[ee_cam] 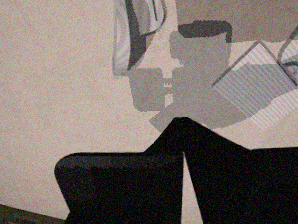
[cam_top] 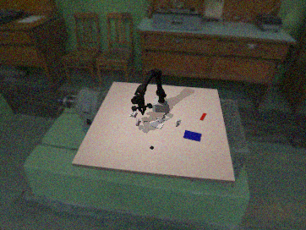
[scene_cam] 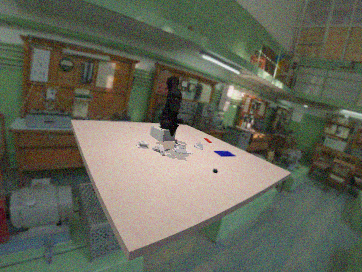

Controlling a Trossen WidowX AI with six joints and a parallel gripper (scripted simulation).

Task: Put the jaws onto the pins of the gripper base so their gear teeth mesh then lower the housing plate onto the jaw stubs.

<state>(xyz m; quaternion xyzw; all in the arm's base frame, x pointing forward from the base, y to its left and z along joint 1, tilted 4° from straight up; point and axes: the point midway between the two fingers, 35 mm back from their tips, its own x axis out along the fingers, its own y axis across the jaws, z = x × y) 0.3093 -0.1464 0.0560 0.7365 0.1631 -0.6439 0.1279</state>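
My black gripper (cam_top: 143, 113) (scene_cam: 173, 137) (ee_cam: 181, 120) is shut with nothing between its fingers, above the table near the grey parts. A ribbed light-grey part (ee_cam: 252, 85) lies right of the fingertips in the wrist view; a curved grey part at the right edge there is cut off. Another pale grey part (ee_cam: 121, 42) lies at the top. In the top and exterior views, a group of pale parts (cam_top: 161, 124) (scene_cam: 181, 150) lies partly in the arm's shadow. Small grey pieces lie left (cam_top: 133, 114) (scene_cam: 143, 145) and right (cam_top: 177, 123) (scene_cam: 199, 146) of it. I cannot tell which are jaws, base or housing plate.
A blue rectangle (cam_top: 192, 135) (scene_cam: 224, 153) and a red strip (cam_top: 203, 116) (scene_cam: 207, 140) lie on the right of the table (cam_top: 114, 152) (scene_cam: 150, 220). A small black object (cam_top: 151, 147) (scene_cam: 215, 171) lies near the front. The arm's grey base block (cam_top: 161, 108) stands behind the parts.
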